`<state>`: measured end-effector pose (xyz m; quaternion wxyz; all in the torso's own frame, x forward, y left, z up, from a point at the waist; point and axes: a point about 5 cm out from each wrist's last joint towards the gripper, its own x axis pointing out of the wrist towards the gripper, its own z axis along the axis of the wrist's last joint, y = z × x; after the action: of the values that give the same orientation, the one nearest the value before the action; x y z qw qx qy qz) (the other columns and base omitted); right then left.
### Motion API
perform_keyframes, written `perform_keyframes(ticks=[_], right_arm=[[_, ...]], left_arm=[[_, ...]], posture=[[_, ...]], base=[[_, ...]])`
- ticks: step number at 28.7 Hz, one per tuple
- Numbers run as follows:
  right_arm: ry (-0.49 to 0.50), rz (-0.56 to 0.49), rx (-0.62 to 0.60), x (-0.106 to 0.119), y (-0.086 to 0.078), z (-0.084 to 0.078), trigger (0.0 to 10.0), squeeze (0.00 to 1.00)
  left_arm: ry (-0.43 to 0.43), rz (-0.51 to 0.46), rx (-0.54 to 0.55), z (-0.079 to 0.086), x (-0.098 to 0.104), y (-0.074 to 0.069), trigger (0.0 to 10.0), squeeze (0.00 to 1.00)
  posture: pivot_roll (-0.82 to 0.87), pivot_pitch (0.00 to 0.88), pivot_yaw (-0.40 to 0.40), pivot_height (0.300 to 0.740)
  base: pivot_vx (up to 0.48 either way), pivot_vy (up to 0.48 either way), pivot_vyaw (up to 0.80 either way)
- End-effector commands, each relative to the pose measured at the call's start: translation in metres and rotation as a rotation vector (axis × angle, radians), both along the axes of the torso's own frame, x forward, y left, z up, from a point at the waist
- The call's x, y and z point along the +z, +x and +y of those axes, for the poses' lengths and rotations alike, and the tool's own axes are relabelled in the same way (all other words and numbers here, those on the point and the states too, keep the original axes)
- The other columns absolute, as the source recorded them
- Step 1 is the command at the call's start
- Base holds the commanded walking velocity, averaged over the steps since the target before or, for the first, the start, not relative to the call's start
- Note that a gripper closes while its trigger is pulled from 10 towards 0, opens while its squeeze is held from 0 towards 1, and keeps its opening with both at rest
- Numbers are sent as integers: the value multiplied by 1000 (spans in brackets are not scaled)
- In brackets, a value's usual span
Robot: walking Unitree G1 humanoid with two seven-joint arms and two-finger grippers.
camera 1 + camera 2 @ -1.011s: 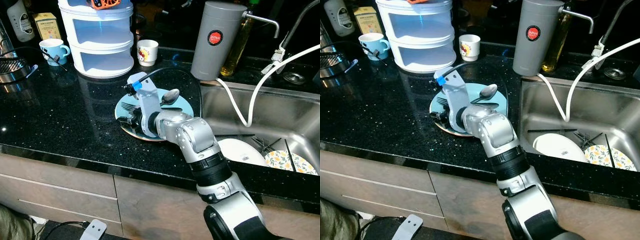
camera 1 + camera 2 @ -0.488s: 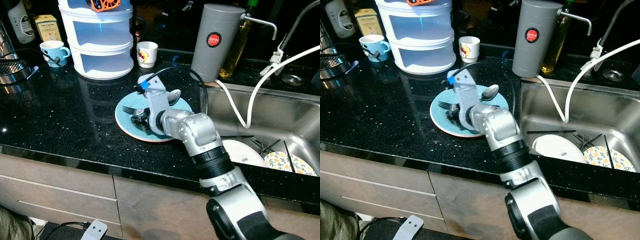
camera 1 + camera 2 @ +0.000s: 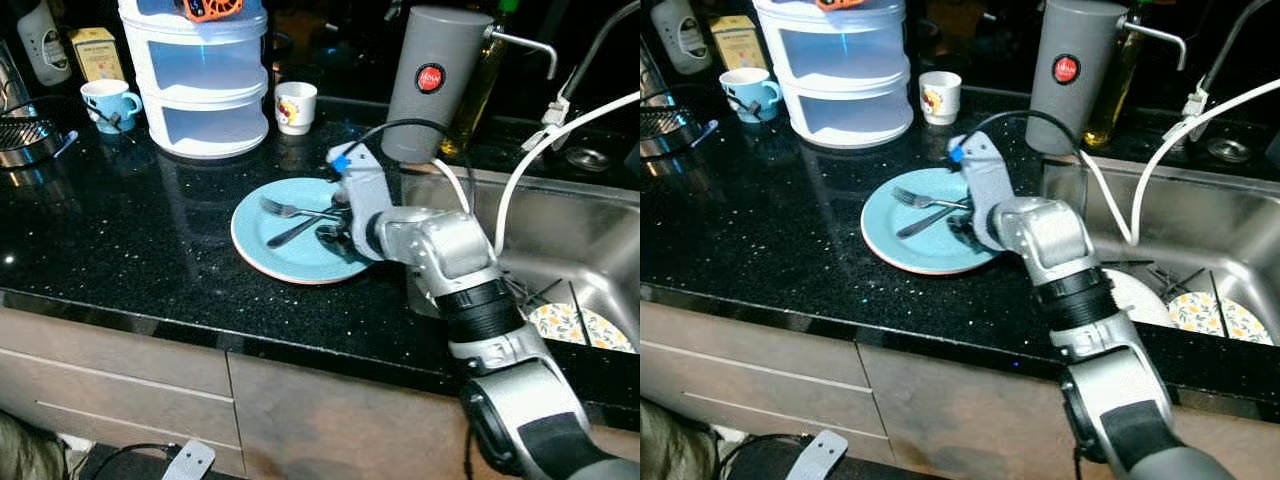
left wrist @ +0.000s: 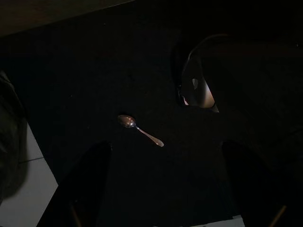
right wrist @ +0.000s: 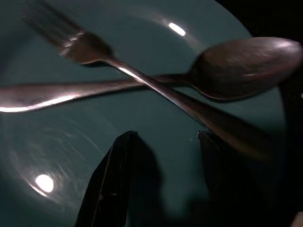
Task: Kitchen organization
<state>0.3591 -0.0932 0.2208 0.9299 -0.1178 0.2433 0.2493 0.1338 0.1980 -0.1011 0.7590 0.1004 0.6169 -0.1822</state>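
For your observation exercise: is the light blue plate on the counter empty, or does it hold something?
Not empty. The light blue plate holds a fork and a spoon, handles crossed; the right gripper hovers open above them.

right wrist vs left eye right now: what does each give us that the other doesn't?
Right wrist: a close look at the right gripper, fingers open with nothing between them, low over the plate, just short of where fork and spoon cross.

Left eye: the surroundings, namely black counter, white drawers, two cups, grey canister, sink with dishes, and the right arm reaching in from the sink side.

Both: blue plate holding the crossed fork and spoon.
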Motion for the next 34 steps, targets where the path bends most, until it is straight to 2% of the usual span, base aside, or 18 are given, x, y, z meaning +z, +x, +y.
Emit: perform_keyframes(ticks=[1,4,7,14,17,21,23,27,28,32,34], right_arm=[[-21,36,-7,-8,-2,-3,10000,0],[-1,24,-14,-3,-1,-5,10000,0],[75,-66,4,11,4,0,10000,0],[107,-152,62,25,6,7,10000,0],[97,-173,79,28,8,8,10000,0],[26,-192,105,27,10,9,10000,0],[-24,-131,97,18,13,6,10000,0],[-29,-59,28,9,19,1,10000,0],[13,-20,-4,5,20,1,10000,0],[49,-1,-19,2,21,4,10000,0],[109,32,-25,-2,20,10,10000,0]], left_arm=[[-43,37,-15,-12,-4,-8,10000,0],[-42,38,-18,-11,-4,-8,10000,0],[-40,39,-20,-11,-4,-9,10000,0],[-40,40,-21,-12,-4,-9,10000,0],[-41,39,-22,-12,-4,-9,10000,0],[-42,39,-22,-13,-4,-9,10000,0],[-43,39,-22,-13,-4,-9,10000,0],[-43,40,-23,-13,-4,-9,10000,0],[-44,40,-23,-13,-4,-9,10000,0],[-44,40,-23,-13,-4,-9,10000,0],[-44,40,-25,-13,-4,-10,10000,0]], posture=[[-19,0,-88,740],[-20,0,-85,740],[-17,0,-81,740],[-13,0,-85,740],[-10,0,-88,740],[-9,0,-91,740],[-10,0,-92,740],[-6,0,-100,740],[-2,0,-103,740],[-2,0,-103,740],[-3,0,-103,740]], base=[[0,0,0],[0,0,0],[0,0,0],[0,0,0],[0,0,0],[0,0,0],[0,0,0],[0,0,0],[0,0,0],[0,0,0],[0,0,0]])
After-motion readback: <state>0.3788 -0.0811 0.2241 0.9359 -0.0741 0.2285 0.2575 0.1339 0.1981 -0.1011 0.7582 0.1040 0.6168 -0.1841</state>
